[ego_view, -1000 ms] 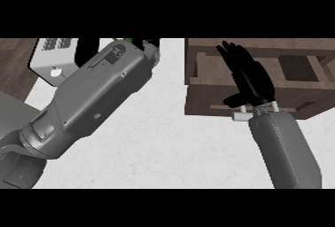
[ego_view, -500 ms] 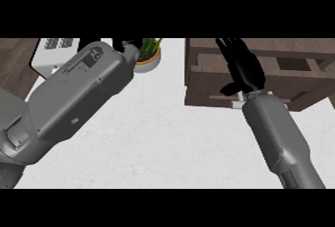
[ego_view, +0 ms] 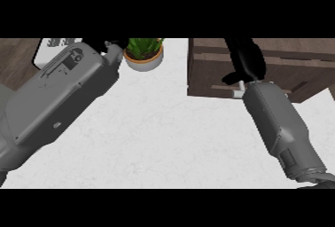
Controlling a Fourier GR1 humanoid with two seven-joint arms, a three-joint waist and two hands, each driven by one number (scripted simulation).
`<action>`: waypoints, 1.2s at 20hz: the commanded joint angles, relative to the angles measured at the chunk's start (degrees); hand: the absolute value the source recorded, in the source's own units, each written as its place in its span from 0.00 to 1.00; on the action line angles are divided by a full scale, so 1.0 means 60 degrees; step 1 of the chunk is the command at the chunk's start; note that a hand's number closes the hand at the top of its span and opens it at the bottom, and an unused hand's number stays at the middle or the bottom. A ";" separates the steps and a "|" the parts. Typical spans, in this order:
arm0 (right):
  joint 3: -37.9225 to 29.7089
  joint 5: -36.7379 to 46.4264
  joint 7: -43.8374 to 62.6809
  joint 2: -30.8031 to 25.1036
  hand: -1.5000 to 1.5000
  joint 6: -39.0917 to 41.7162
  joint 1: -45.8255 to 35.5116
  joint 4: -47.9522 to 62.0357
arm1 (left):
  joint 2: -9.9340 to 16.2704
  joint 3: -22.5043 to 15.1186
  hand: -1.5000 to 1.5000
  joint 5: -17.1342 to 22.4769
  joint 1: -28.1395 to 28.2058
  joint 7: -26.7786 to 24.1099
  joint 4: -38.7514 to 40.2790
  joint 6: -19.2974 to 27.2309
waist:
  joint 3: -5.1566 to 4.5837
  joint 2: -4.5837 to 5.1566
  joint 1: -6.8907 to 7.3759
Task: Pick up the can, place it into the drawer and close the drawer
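No can shows anywhere in the head view, so which way it points and how its long axis runs cannot be told; it most likely sits inside the drawer (ego_view: 262,66) under the right hand (ego_view: 245,57). The drawer is the dark wooden box at the far right of the white counter (ego_view: 170,133), and its near face hangs out over the counter, so it looks not yet pushed home. Judging from this, the closing is what is left, and the placing is over. The right hand reaches far over the drawer, its black fingers running straight and holding nothing that can be seen. The left hand (ego_view: 112,44) is mostly hidden behind its grey forearm at the far left, and whether its fingers are curled cannot be told. A small potted plant (ego_view: 144,52) stands just right of it, with a white appliance (ego_view: 56,46) at the far left edge
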 commanded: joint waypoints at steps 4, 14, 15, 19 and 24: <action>-0.0476 0.0111 0.0254 -0.0054 0.00 -0.1029 -0.1257 0.1747 | 0.0100 0.0151 0.00 -0.0324 0.0207 -0.0054 -0.0052 -0.0113 | 0.0125 0.0259 0.0032; -0.0720 0.0348 0.0749 -0.0656 0.00 -0.1431 -0.2322 0.2778 | 0.0614 0.0028 0.00 -0.0414 0.0215 0.0913 -0.1358 0.0113 | 0.0133 0.0307 0.0495; -0.0646 0.0428 0.1014 -0.0503 0.00 -0.1066 -0.2860 0.2794 | 0.0670 0.0091 0.00 -0.0439 0.0469 0.0741 -0.1323 -0.0034 | 0.0118 0.0273 0.0424; -0.0917 0.0173 0.0551 -0.0870 0.00 -0.1077 -0.2731 0.3062 | 0.0855 0.0036 0.00 -0.0579 0.0402 0.0956 -0.1517 0.0077 | 0.0136 0.0321 0.0451; -0.1962 -0.1135 -0.0870 -0.0600 0.00 0.0187 -0.3265 0.3146 | 0.0762 -0.0005 0.00 -0.0574 0.0825 0.0876 -0.1961 0.0065 | 0.0151 0.0321 0.0588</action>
